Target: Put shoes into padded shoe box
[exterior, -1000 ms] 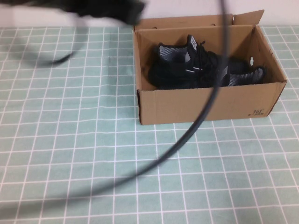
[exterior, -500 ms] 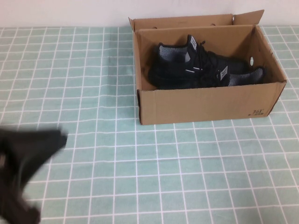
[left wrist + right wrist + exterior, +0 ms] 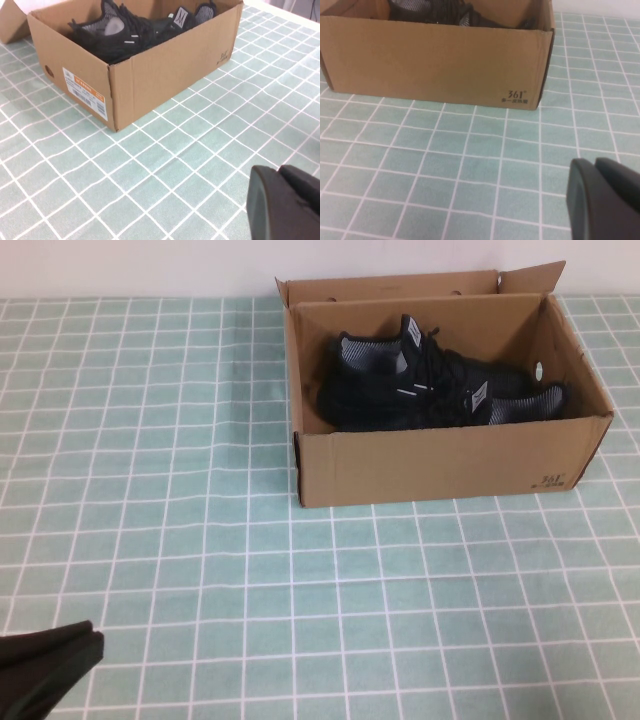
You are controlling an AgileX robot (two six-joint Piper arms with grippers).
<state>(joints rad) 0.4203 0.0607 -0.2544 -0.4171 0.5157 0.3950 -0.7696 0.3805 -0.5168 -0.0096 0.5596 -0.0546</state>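
The shoes (image 3: 430, 390), a pair of black knit sneakers with grey insoles, lie side by side inside the padded shoe box (image 3: 440, 465), an open brown cardboard box at the back right. The left wrist view takes in the shoes (image 3: 125, 32) and the box (image 3: 165, 70) from one corner. In the right wrist view the box (image 3: 430, 60) shows its printed front, with the shoes (image 3: 450, 12) just above the rim. My left gripper (image 3: 278, 172) is shut and empty, low at the near left (image 3: 55, 660), far from the box. My right gripper (image 3: 595, 164) is shut and empty in front of the box.
A green tablecloth with white grid lines (image 3: 150, 440) covers the table. The box's rear flap (image 3: 390, 285) stands against the white wall. An orange and white label (image 3: 82, 92) is on the box's left end.
The left arm swept from the far left, beside the box, down to the near left corner. Its cable no longer crosses the view. Box and shoes have not moved.
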